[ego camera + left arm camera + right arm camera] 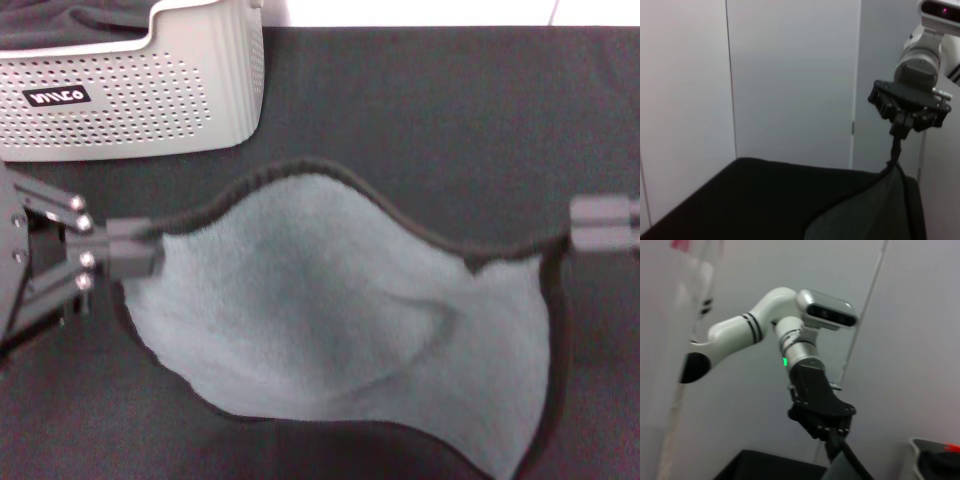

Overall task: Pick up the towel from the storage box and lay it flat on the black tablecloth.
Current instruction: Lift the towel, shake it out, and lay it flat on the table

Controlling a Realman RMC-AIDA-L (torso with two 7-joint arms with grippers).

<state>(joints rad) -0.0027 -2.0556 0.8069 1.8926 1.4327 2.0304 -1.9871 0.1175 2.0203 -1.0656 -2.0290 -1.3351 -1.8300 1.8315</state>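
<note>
over the black tablecloth (420,110), left gripper (135,250) and right gripper (590,225) pinch towel (340,320) corners, lower edge cropped.

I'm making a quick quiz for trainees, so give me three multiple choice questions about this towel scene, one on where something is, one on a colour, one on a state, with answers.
1. Where is the storage box in the head view?
A. far left of the black tablecloth
B. near right
C. under the towel

2. What colour is the hem of the towel?
A. white
B. black
C. red

3. How is the towel held?
A. left gripper alone
B. by nothing
C. stretched between both grippers

Answers:
1. A, the box stands at the far left, beyond the towel.
2. B, a thin black edge runs round the grey-blue cloth.
3. C, the left gripper and right gripper each pinch an opposite edge, and the far hem sags between them.
</note>
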